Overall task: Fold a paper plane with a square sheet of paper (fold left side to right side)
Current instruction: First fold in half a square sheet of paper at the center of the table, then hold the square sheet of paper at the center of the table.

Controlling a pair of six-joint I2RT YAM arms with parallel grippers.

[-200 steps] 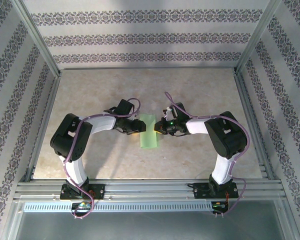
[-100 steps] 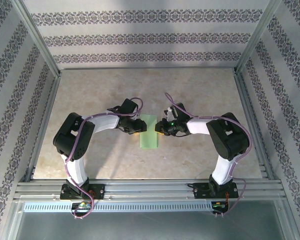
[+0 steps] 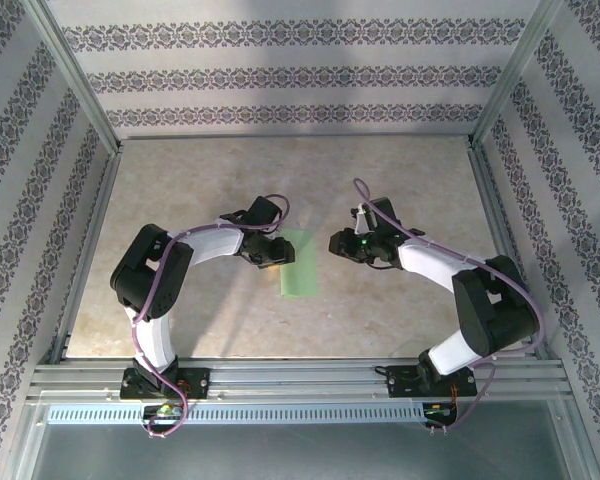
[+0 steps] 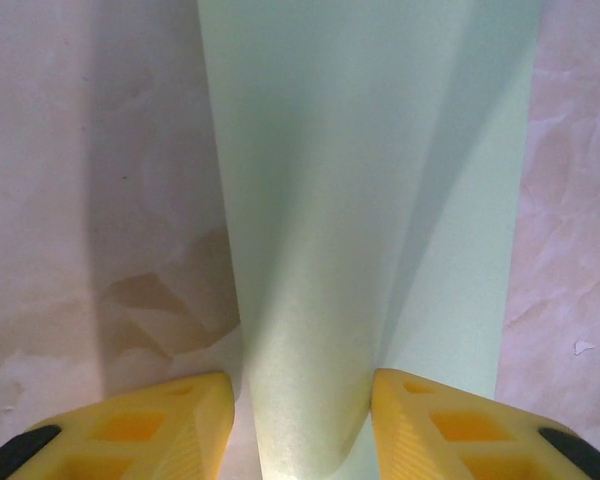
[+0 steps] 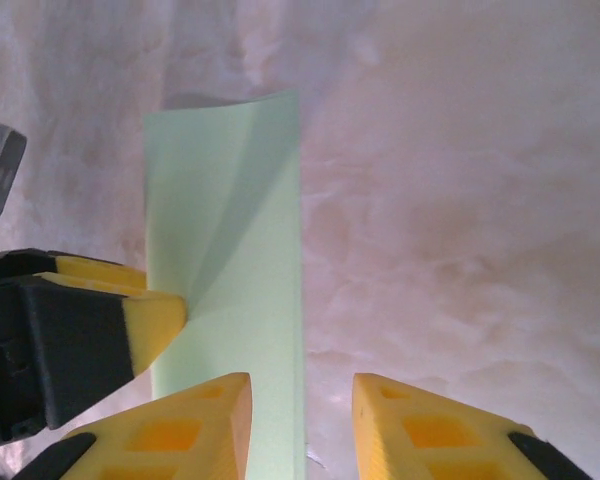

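**A:** Biggest thing first. What's the setting?

**B:** A marbled table (image 3: 180, 190). Near its middle lies the sheet of paper (image 3: 302, 275), pale green and plain. It is doubled over into a narrow strip that runs from near to far.

**A:** Is it lying flat?

**B:** Not quite. From the left wrist, a rounded hump of the top layer stands up off the layer beneath and throws a shadow across it.

**A:** Where's the left gripper (image 3: 280, 254)?

**B:** At the strip's left edge. Its yellow fingers (image 4: 180, 430) are partway apart, one on each side of that hump, and the paper fills the gap between them. I can't tell whether they pinch it or only straddle it.

**A:** And the right gripper (image 3: 336, 243)?

**B:** Just beside the strip's right edge, with a sliver of bare table between them from above. Its jaws are partway apart with nothing in them. From its own wrist, the paper's right edge runs down toward the gap, close by one finger
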